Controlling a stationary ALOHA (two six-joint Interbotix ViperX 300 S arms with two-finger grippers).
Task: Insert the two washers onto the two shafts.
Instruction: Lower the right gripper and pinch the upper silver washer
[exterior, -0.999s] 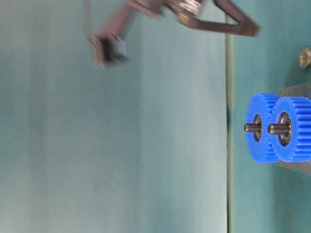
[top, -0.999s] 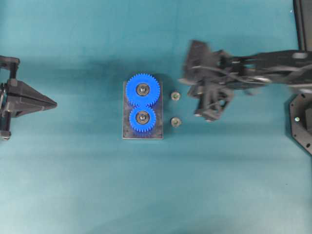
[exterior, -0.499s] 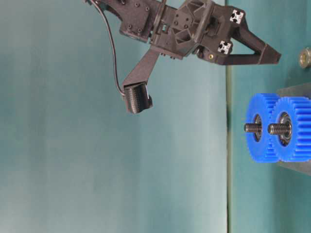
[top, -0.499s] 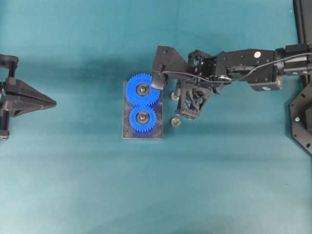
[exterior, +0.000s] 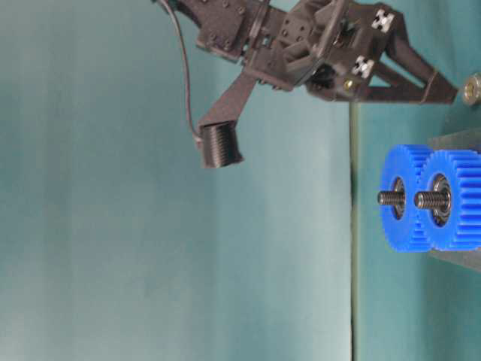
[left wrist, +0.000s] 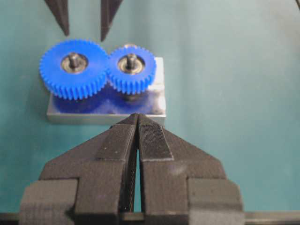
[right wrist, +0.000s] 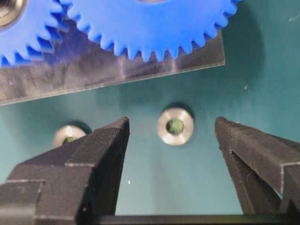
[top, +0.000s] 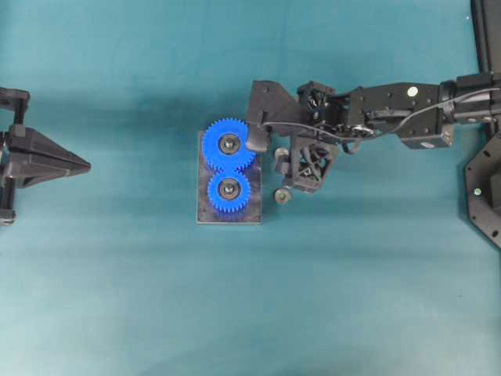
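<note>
Two blue gears (top: 229, 146) (top: 228, 189) sit on threaded shafts (exterior: 387, 198) on a grey plate (top: 228, 213). Two small metal washers lie on the cloth right of the plate, one (top: 279, 153) partly under my right gripper and one (top: 282, 195) just below it. My right gripper (top: 280, 160) is open and low over the upper washer (right wrist: 175, 126), which lies between its jaws untouched. The second washer (right wrist: 69, 135) peeks out beside the left finger (right wrist: 105, 150). My left gripper (top: 78, 166) is shut and empty at the far left, pointing at the plate (left wrist: 105, 112).
A black fixture (top: 485, 192) stands at the right edge of the table. The right wrist camera housing (top: 256, 143) hangs just over the upper gear's right rim. Teal cloth (top: 235, 313) covers the table around the plate.
My right arm has swung left from the right side to the washers, then come down closer to the table, jaws open around the upper washer. The left arm has not moved.
</note>
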